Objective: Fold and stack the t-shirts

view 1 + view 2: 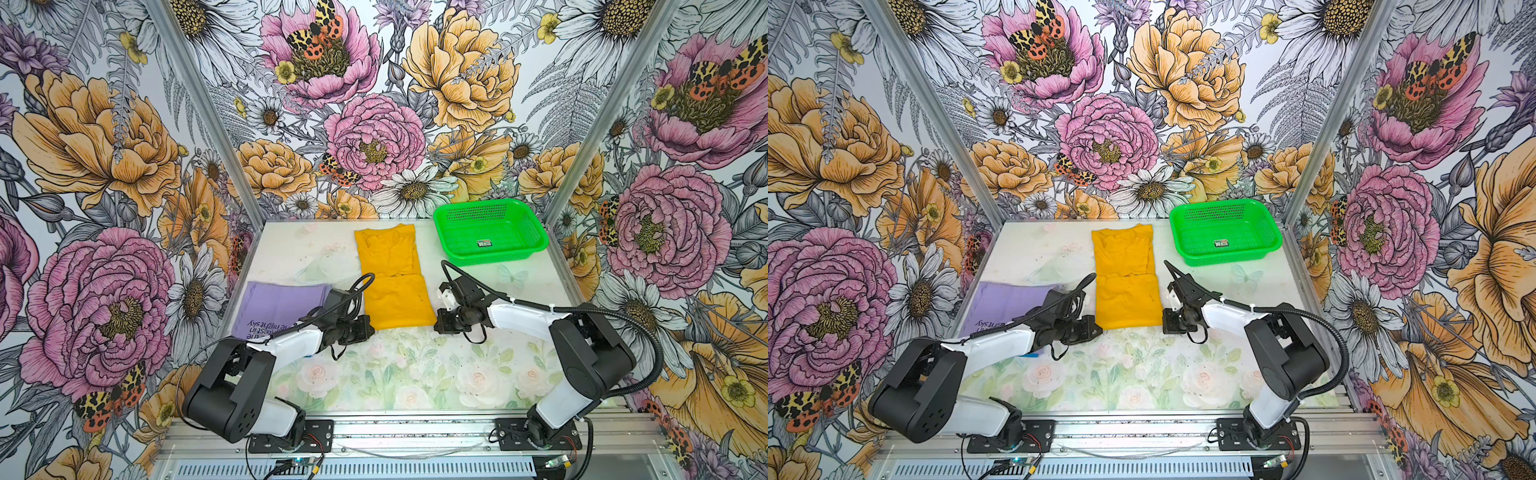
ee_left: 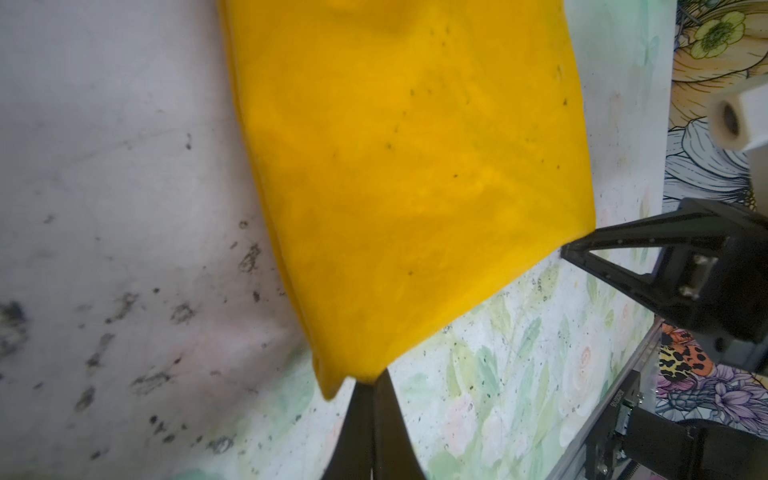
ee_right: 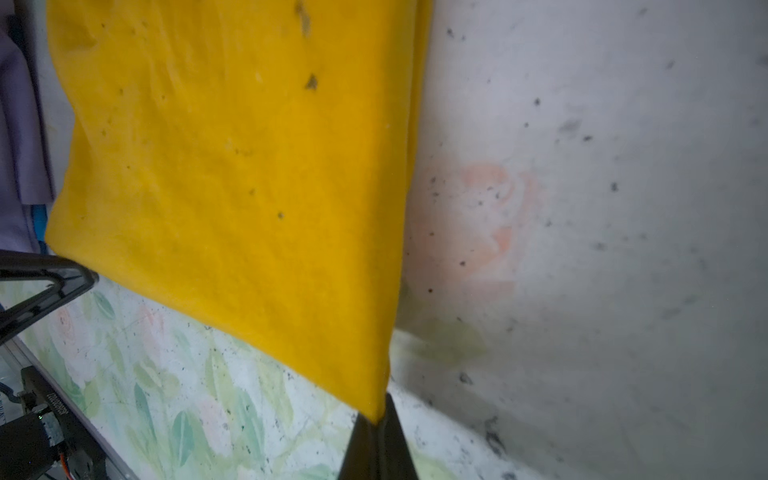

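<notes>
Bearing upside-down "night sky" lettering, lavender t-shirt lies near yellow t-shirt.

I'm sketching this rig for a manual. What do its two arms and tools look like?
The left arm and right arm match: white shell links between black joints, black base plates bolted to an aluminium rail, a black corrugated cable looping along each. The left tool and right tool are black, with tapering triangular open-frame fingers.
</notes>
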`<state>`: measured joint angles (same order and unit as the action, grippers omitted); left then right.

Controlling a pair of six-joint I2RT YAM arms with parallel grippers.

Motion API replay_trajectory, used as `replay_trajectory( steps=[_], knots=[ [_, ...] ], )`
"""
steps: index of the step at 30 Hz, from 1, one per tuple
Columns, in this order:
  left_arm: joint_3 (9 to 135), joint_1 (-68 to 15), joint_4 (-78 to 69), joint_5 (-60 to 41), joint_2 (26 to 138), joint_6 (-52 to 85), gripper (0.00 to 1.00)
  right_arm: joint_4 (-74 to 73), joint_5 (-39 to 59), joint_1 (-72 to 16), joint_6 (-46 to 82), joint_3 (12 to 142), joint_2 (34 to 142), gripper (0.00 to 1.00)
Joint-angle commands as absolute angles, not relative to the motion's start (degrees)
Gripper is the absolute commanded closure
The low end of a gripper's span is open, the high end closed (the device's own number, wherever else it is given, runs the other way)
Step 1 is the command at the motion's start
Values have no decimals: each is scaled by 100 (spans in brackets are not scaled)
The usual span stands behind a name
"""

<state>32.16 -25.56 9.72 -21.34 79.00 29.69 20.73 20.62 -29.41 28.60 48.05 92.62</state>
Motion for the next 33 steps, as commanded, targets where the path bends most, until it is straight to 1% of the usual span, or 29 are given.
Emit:
replay_trajectory(
  steps=[1, 5, 9, 12, 16, 17, 18, 19, 20, 21, 22, 23, 25, 28, 30, 33],
  knots=[
    [3009, -2797, 1189, -1804, 7540, 3058, 100, 2074, 1967, -3005, 2846, 4504, 8823, 100],
    [2714, -3256, 1187, -1597, 7131, 3452, 100, 2130, 2132, -3053, 2841, 4278, 8451, 100],
    [2247, -3998, 1196, -1268, 6636, 4101, 100, 2578, 2185, -3267, 2863, 3888, 7673, 100],
    [1868, -4807, 1283, -938, 6081, 4794, 100, 2908, 2146, -3582, 3109, 3409, 6779, 100],
    [1510, -5856, 1853, -267, 4947, 5739, 100, 3219, 2206, -4173, 3582, 2933, 5453, 99],
    [1469, -5978, 2022, -140, 4690, 5871, 93, 3262, 2185, -4240, 3702, 2864, 5155, 88],
    [1442, -6042, 2208, -66, 4343, 5958, 71, 3328, 2114, -4262, 3817, 2832, 4863, 73],
    [1465, -6024, 2410, -24, 4034, 5968, 45, 3378, 1993, -4254, 3874, 2851, 4598, 55],
    [1516, -6015, 2606, 26, 3789, 5934, 23, 3399, 1863, -4250, 3865, 2900, 4454, 37],
    [1610, -5949, 2785, 102, 3546, 5844, 3, 3393, 1724, -4241, 3825, 2993, 4389, 22],
    [1715, -5829, 2910, 124, 3361, 5698, 1, 3384, 1602, -4229, 3725, 3126, 4456, 13],
    [1795, -5675, 3008, 76, 3262, 5554, 2, 3384, 1530, -4196, 3596, 3278, 4591, 8],
    [1958, -5025, 2994, -385, 3222, 5192, 1, 3375, 1512, -4109, 3322, 3658, 5236, 1],
    [2097, -3970, 2652, -1425, 3505, 4700, 1, 3351, 1339, -4022, 3089, 4250, 6300, 1],
    [2253, -3423, 2485, -1786, 3811, 4376, 1, 3297, 1118, -3999, 3038, 4561, 6896, 1],
    [2547, -2942, 2040, -2198, 4513, 4052, 1, 3093, 847, -3940, 3073, 4844, 7433, 1]
  ],
)
